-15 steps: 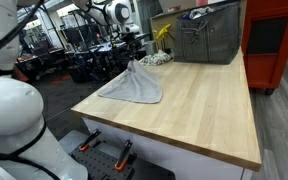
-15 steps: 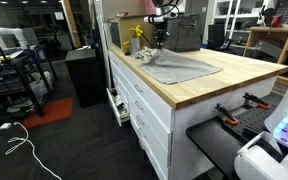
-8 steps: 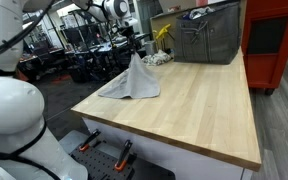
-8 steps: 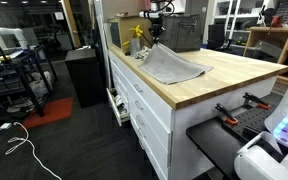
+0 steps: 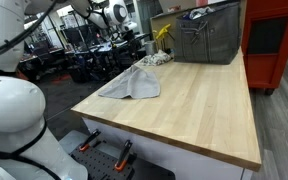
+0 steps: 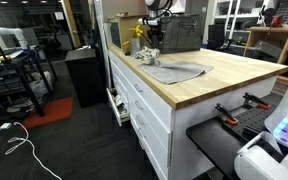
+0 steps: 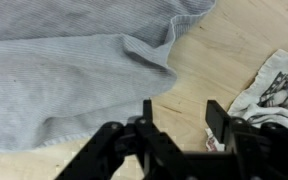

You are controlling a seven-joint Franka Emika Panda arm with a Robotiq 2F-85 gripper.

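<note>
A grey cloth (image 5: 132, 85) lies crumpled on the wooden table (image 5: 204, 105) near its far corner; it shows in both exterior views (image 6: 179, 70) and fills the upper left of the wrist view (image 7: 64, 80). My gripper (image 7: 182, 110) hangs above the cloth's edge, its jaws apart with only bare wood between them. In the exterior views the gripper (image 5: 136, 45) (image 6: 154, 28) is clear of the cloth and touches nothing. A crumpled white printed rag (image 7: 274, 80) lies just beside one finger.
A grey fabric bag (image 5: 209, 35) stands at the back of the table with a yellow object (image 5: 162, 33) next to it. A red cabinet (image 5: 279, 40) stands beside the table. The white rag (image 5: 154, 60) lies behind the cloth.
The gripper had lifted the cloth into a peak; the jaws have since parted and the cloth has dropped back onto the table in a flatter heap.
</note>
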